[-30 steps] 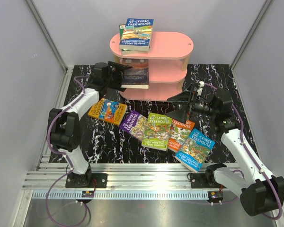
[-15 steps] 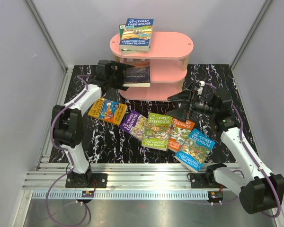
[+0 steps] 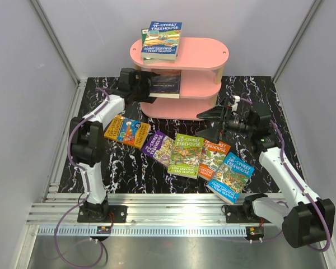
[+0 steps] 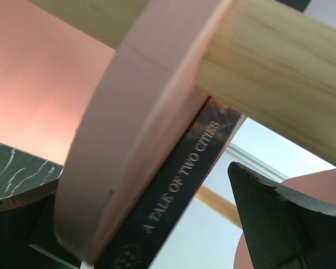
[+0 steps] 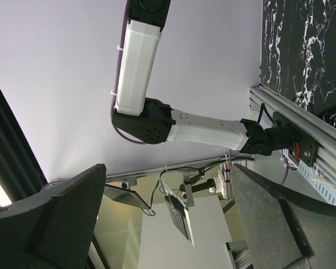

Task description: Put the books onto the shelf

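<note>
The left gripper [image 3: 144, 84] stands at the left end of the shelf [image 3: 196, 53], at the middle tier. Its jaws are wide either side of the dark book [image 3: 167, 83], which lies flat there with its spine toward the tool, and no clamp is evident. Two books [image 3: 161, 40] rest on the shelf's top board. The right gripper [image 3: 208, 126] is wide and empty, before the shelf's right front. Five books [image 3: 186, 156] lie fanned and overlapping on the table [image 3: 257, 89] in front of the shelf, most long axes roughly toward it. The right arm is nearer most of them. Judged: flat covers on a hard top offer little edge.
</note>
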